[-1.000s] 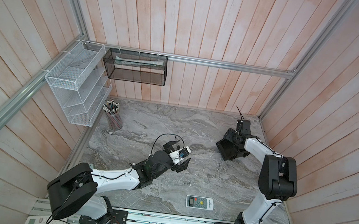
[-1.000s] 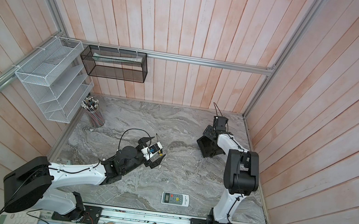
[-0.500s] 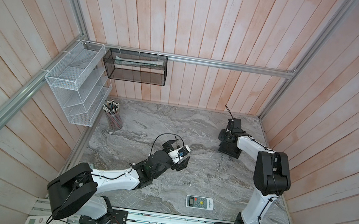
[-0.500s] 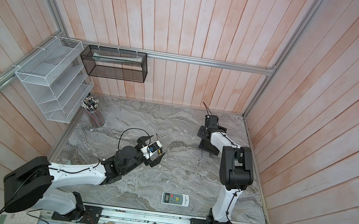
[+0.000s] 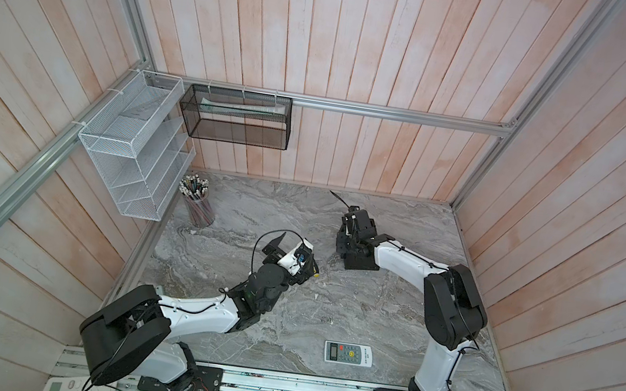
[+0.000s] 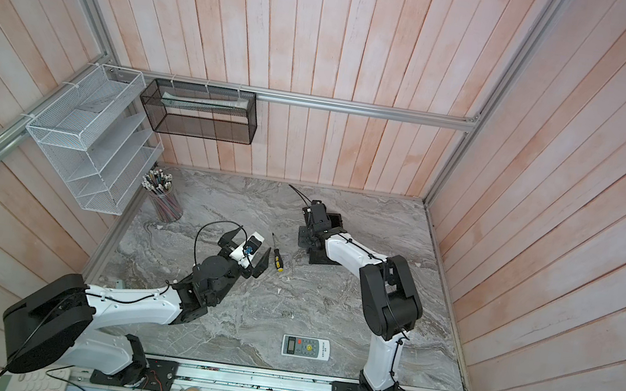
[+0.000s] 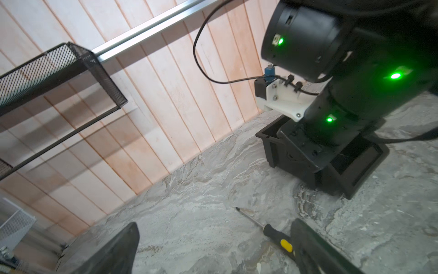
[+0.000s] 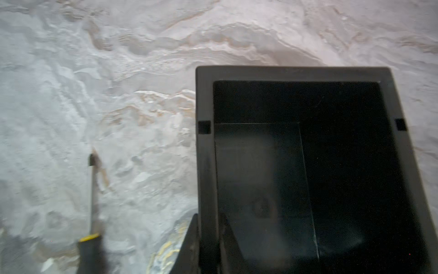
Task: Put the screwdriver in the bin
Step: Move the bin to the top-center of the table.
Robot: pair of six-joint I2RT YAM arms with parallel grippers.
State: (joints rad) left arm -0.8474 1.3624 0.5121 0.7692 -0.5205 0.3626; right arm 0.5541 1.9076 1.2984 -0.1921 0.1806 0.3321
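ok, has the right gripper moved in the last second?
Yes. The right gripper shifted away from the right wall, now about in line with the remote, shut on the bin.

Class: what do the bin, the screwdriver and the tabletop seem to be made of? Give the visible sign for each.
Bin: likely moulded plastic, matt black, thick solid walls with notched rim. Screwdriver: dark metal shaft, probably plastic black-and-yellow handle. Tabletop: marble-look grey veined surface; real stone or printed laminate cannot be told.

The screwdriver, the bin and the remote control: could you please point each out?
screwdriver (image 6: 276,258): in a top view, on its black handle.
bin (image 8: 291,73): right wrist view, on its rim.
remote control (image 5: 348,353): in a top view, on its middle.
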